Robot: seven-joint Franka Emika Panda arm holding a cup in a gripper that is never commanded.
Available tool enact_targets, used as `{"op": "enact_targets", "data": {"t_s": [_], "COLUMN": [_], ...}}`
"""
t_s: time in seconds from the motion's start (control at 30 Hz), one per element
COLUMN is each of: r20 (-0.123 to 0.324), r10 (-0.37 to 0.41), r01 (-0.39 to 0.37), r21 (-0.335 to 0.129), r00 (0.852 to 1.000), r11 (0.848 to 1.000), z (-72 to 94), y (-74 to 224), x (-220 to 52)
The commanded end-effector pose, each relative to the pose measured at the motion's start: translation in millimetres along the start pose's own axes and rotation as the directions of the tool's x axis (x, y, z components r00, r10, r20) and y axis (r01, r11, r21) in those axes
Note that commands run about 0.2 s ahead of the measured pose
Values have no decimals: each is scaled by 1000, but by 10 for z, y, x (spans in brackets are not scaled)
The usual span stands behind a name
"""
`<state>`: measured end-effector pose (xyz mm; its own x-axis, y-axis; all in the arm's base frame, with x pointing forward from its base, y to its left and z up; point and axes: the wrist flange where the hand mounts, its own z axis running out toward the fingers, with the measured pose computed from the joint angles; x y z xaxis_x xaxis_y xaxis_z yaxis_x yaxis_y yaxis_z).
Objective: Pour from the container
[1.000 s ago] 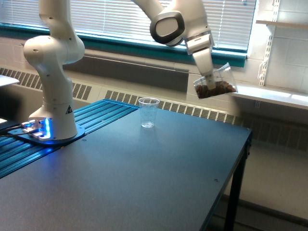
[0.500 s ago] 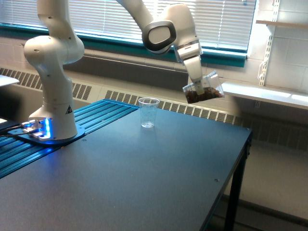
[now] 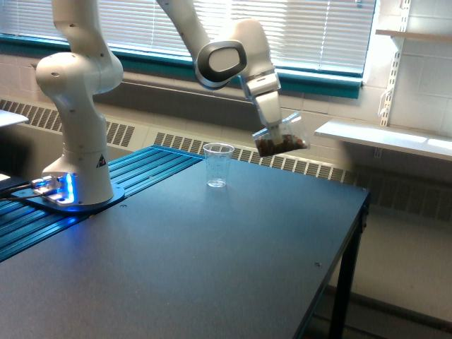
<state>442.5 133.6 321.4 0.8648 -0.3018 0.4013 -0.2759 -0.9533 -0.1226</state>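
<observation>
Exterior view, the only one on offer: the white robot arm [image 3: 78,106] rises from its base at the left of the dark table [image 3: 212,268] and reaches across toward the far side. Its end effector [image 3: 272,127] hangs above the table's far edge, clamped on the short, wide-mouthed clear plastic cup [image 3: 282,140], jaws pressed to the cup's wall from above. That cup sits in the air, tilted, mouth toward the right, up and to the right of the slimmer, taller clear plastic cup [image 3: 218,164] standing upright on the table. The two are near but apart, nothing touching.

In the held cup, a dark brown, lumpy load [image 3: 279,146] lies along the low side; what it is, I can't tell.

Handling call: this looks like thin, light plastic, so the wall likely flexes under a hard squeeze and could crack or pop loose. It is smooth too, so it may slip as it tips. The load looks loose and could shift all at once, moving the weight toward the mouth. The best hold seems to be high on the wall near the stiffer rim, firm but not crushing, closer to the rim than the clamp appears to be now.

The receiving cup appears empty and light, with a narrow mouth; a bump would probably topple it.
</observation>
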Motion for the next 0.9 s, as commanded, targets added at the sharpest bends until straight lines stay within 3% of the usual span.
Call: {"op": "enact_targets", "data": {"t_s": [0.03, 0.37, 0.9], "r20": [5, 27, 34], "r10": [0, -67, -146], "r01": [0, 67, 145], "r21": [15, 3, 16], "r00": [1000, 997, 989], "r11": [1000, 998, 989], "z": [-38, -18, -116], "y": [-88, -62, -174], "x": [-290, -729, -1127]}}
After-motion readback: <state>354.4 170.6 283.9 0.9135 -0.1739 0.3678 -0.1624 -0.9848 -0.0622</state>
